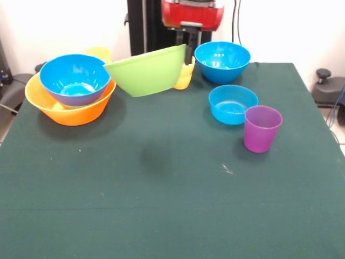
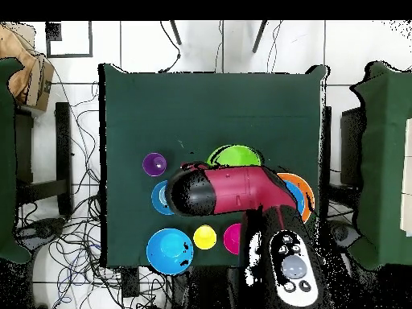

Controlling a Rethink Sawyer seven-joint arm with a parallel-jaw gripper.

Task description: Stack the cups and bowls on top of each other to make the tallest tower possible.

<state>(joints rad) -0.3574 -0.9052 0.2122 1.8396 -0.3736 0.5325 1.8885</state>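
**Lime green bowl held tilted above the table**

Lime green bowl (image 1: 148, 70) lifted clear of the green table (image 1: 161, 205), tipped so its mouth faces up and toward the far side, rim running as a slanted line, higher at the gripper end. Shadow visible on the cloth below it. Gripper (image 1: 190, 46) closed on the bowl's rim at that higher end, one dark finger showing outside the wall, the other hidden behind it.

To the side, large blue bowl (image 1: 74, 78) nested upright in the orange-yellow bowl (image 1: 70, 110); mouth up, tower only two bowls deep as far as can be seen. Second large blue bowl (image 1: 222, 61) upright near the far edge, shallow blue bowl (image 1: 233, 103) just in front of it, purple cup (image 1: 262, 128) upright and just beside that.

Yellow cup (image 1: 184, 78) mostly hidden behind the green bowl; another yellow shape (image 1: 99, 53) behind the tower, only its top showing, kind not clear.

Overhead, red and black arm (image 2: 233, 191) lying across the table's middle, covering most of the green bowl, the shallow blue bowl and the tower. Small red bowl (image 2: 232, 238) cut off by the arm.
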